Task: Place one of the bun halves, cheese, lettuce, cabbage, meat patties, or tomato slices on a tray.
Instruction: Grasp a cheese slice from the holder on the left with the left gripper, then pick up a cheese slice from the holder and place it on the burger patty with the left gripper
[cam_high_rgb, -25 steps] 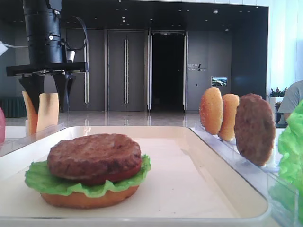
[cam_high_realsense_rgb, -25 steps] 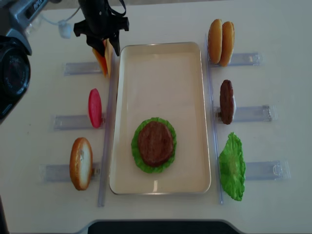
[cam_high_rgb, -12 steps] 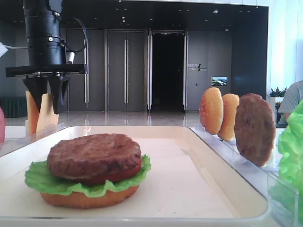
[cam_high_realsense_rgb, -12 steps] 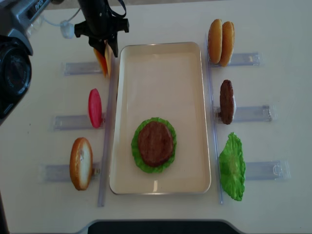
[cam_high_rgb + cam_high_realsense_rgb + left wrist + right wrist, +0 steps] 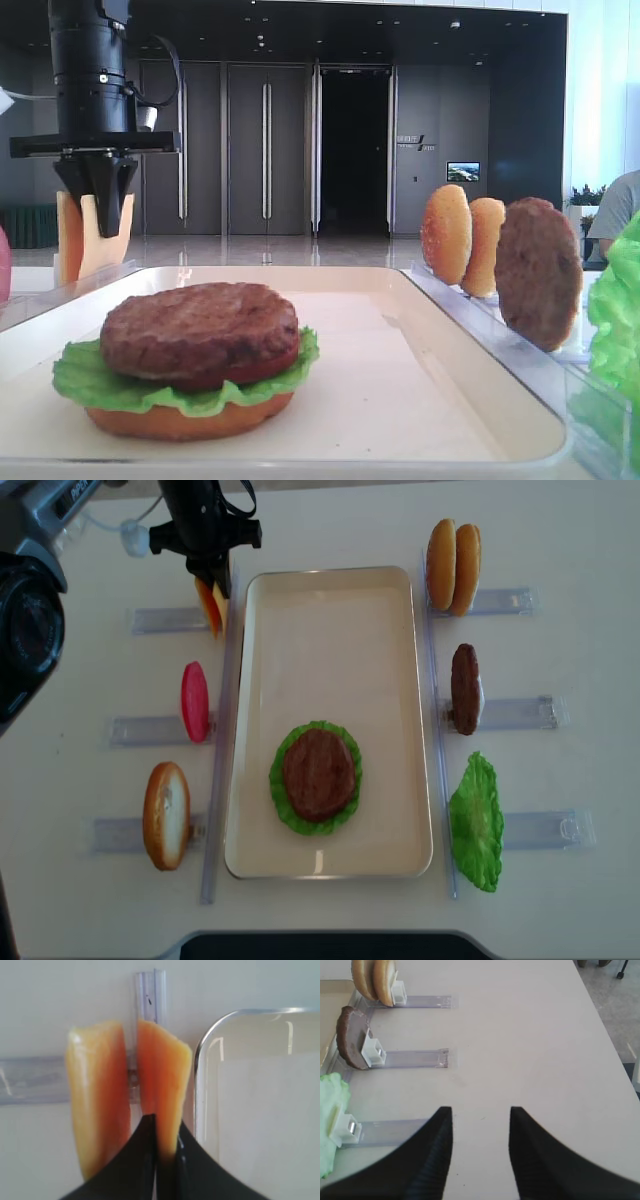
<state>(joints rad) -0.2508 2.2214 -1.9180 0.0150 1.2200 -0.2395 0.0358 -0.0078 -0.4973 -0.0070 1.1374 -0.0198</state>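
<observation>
Two pale orange cheese slices stand upright in a clear rack left of the tray's far corner. My left gripper [image 5: 165,1136] is shut on the top edge of the cheese slice [image 5: 162,1080] nearest the tray; the other slice [image 5: 95,1110] stands free beside it. From above, the left gripper [image 5: 212,580] hangs over the cheese [image 5: 213,605]. The cream tray [image 5: 330,650] holds a stack of a bun half, lettuce [image 5: 285,815], tomato and a meat patty [image 5: 318,773]. My right gripper [image 5: 481,1112] is open over bare table.
Clear racks flank the tray. On the right stand two bun halves [image 5: 453,567], a patty [image 5: 464,688] and a lettuce leaf [image 5: 476,822]. On the left are a tomato slice [image 5: 194,701] and a bun half [image 5: 166,815]. The tray's far half is bare.
My left gripper's jaws have closed from wide open onto the cheese slice nearest the tray. The arm stayed over the rack. Nothing else moved.
</observation>
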